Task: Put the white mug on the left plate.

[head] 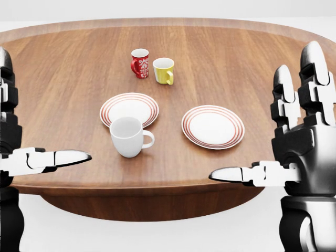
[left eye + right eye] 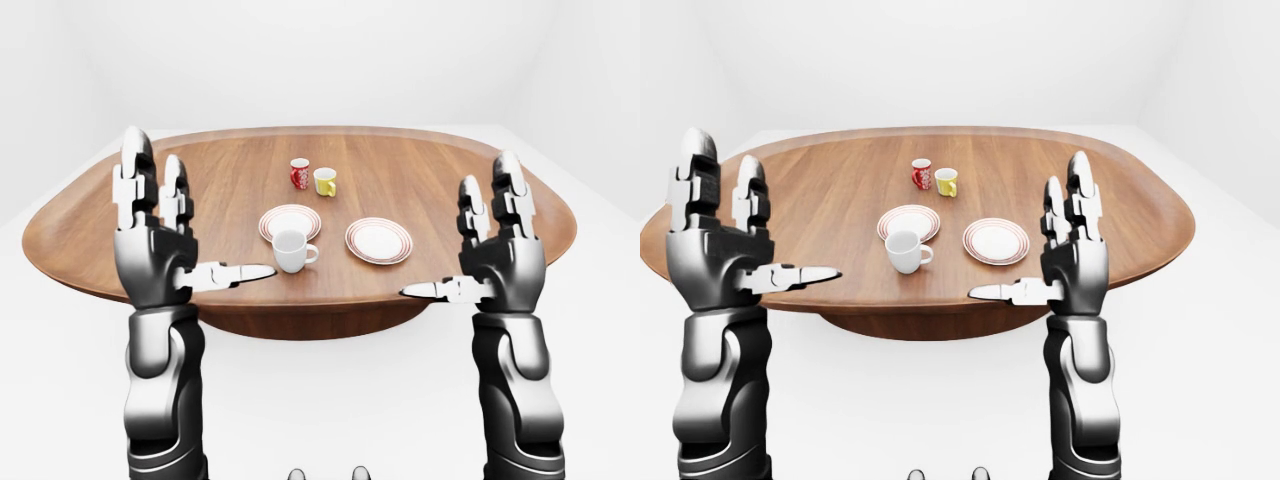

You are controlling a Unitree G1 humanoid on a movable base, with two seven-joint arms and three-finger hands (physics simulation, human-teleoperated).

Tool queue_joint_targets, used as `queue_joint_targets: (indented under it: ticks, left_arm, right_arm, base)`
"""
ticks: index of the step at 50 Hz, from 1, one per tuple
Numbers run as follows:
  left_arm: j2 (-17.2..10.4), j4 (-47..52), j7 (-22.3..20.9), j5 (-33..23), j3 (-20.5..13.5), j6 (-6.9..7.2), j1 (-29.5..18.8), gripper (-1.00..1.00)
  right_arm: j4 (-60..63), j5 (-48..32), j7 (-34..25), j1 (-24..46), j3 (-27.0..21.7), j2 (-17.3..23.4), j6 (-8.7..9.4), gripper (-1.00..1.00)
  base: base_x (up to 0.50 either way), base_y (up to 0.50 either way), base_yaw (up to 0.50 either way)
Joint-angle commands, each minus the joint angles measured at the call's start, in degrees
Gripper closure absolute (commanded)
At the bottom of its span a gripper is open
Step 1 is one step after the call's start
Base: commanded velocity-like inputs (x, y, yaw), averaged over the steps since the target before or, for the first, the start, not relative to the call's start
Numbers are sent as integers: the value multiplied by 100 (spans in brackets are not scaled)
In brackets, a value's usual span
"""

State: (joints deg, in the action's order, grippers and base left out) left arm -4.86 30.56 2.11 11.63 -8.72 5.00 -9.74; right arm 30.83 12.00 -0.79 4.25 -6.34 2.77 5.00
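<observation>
The white mug (image 1: 127,136) stands upright on the wooden table (image 1: 262,73), handle to the right, just below the left plate (image 1: 129,105) in the head view. That plate is white with red rings and bare. My left hand (image 2: 165,245) is raised at the left, open, fingers up and thumb pointing toward the mug, well apart from it. On the right my right hand (image 2: 490,250) mirrors it, open and holding nothing, below and to the right of the right plate (image 1: 212,126).
A red patterned mug (image 1: 139,63) and a yellow mug (image 1: 164,71) stand side by side above the plates. The oval table's near edge runs along the bottom of the head view, between my two hands.
</observation>
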Motion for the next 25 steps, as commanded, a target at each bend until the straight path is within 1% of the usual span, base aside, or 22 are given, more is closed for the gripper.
queue_joint_targets:
  ticks: [1, 8, 11, 15, 25]
  left_arm:
    - [-119, 471, 167, 264, -156, 0, -213, -99]
    - [-125, 400, 153, 250, -146, 0, -199, -99]
    - [-124, 365, 153, 251, -153, 0, -192, -99]
    - [-124, 401, 159, 259, -146, 0, -184, -99]
    - [-120, 376, 177, 311, -168, 0, -168, -99]
  right_arm:
    - [491, 137, 6, 68, -60, 40, 0, -100]
    - [567, 266, 11, 131, -171, 55, 0, -100]
    - [643, 97, 49, 141, -109, 96, 0, -100]
    - [617, 208, 54, 154, -178, 68, 0, -100]
    - [626, 208, 56, 151, -150, 83, 0, -100]
  base:
    - [0, 0, 0]
    - [0, 0, 0]
    - [0, 50, 0]
    - [0, 50, 0]
    - [0, 50, 0]
